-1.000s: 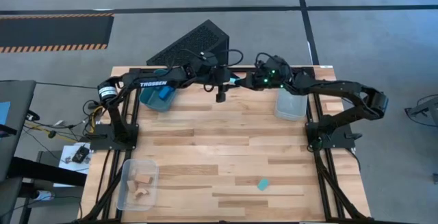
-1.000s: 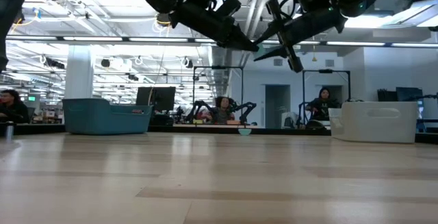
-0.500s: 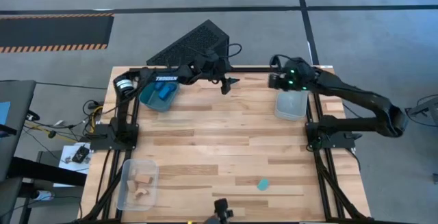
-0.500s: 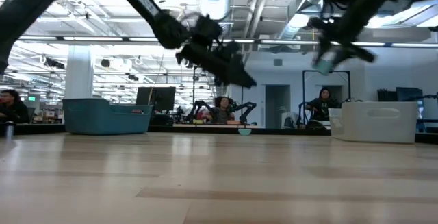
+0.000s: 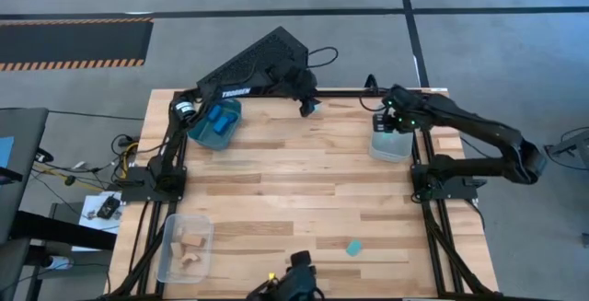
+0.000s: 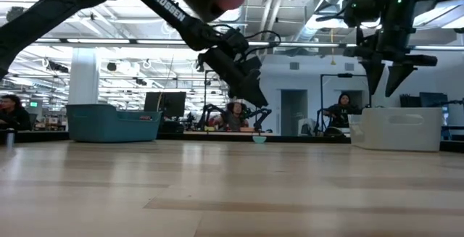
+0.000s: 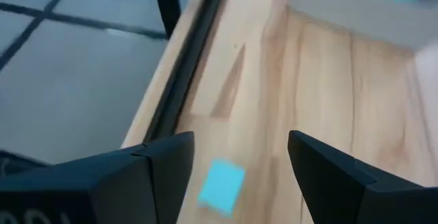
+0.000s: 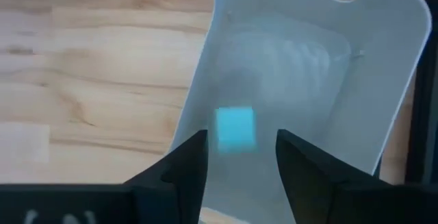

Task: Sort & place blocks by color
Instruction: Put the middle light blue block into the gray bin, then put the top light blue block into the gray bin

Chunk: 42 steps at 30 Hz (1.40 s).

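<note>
Right wrist view puts a light cyan cube (image 8: pixel 236 129) just ahead of your right gripper (image 8: pixel 236 157), fingers open and empty, above the clear bin (image 8: pixel 383 66) at the counter's far right corner; the left gripper (image 5: pixel 307 108), open, is farther off

L gripper (image 5: pixel 307 108) at table's (image 5: pixel 276 191) far edge; R gripper (image 5: pixel 388 122) over clear bin (image 5: pixel 390 144), fingers perhaps parted.

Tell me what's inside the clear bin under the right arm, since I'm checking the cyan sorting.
The right wrist view shows one light cyan block in the clear bin, past the right gripper, jaws open. The bin's far end is covered by that gripper.
</note>
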Each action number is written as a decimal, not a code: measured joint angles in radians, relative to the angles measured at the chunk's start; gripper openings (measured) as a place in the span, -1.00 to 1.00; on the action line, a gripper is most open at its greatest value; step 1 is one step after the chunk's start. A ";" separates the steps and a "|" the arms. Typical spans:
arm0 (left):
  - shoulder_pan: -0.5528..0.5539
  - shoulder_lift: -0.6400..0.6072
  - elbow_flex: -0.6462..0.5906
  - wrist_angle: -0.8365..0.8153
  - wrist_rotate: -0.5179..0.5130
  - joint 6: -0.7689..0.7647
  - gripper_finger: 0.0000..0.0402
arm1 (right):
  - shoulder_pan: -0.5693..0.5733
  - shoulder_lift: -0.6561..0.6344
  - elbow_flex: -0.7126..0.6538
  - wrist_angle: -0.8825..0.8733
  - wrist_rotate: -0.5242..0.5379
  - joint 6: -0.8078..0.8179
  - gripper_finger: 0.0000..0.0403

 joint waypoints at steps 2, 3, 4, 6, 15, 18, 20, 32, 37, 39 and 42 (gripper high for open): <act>0.007 0.009 0.024 -0.011 0.001 0.050 0.12 | 0.000 0.012 0.000 0.000 -0.001 -0.019 -0.03; 0.013 0.010 0.027 -0.007 0.008 0.064 0.12 | 0.001 0.018 0.000 0.000 -0.001 -0.022 -0.03; 0.019 0.010 0.027 -0.016 0.020 0.073 0.12 | 0.001 0.024 0.000 0.001 -0.002 -0.027 -0.03; 0.034 0.013 0.027 -0.019 0.055 0.076 0.12 | 0.002 0.030 0.000 0.009 -0.002 -0.031 -0.02; 0.093 0.072 0.027 -0.035 0.238 0.208 0.12 | 0.005 0.030 0.001 0.059 -0.030 -0.051 -0.01; 0.091 0.105 0.026 -0.037 0.259 0.265 0.12 | 0.014 0.030 0.001 0.057 -0.031 -0.055 -0.01; 0.095 0.115 0.029 -0.046 0.291 0.263 0.10 | 0.023 0.030 0.001 0.055 -0.033 -0.055 -0.01; 0.110 0.148 0.040 -0.003 0.224 0.433 -0.23 | 0.043 0.030 0.001 0.050 -0.094 -0.049 0.00; 0.110 0.162 0.069 -0.052 0.200 0.466 -0.32 | 0.042 0.028 0.002 0.050 -0.125 -0.049 0.00; 0.104 0.161 0.072 -0.076 0.179 0.492 -0.34 | 0.039 0.025 0.002 0.048 -0.139 -0.049 0.00; 0.097 0.163 0.074 -0.114 0.152 0.500 -0.35 | 0.033 0.023 0.002 0.044 -0.146 -0.048 0.01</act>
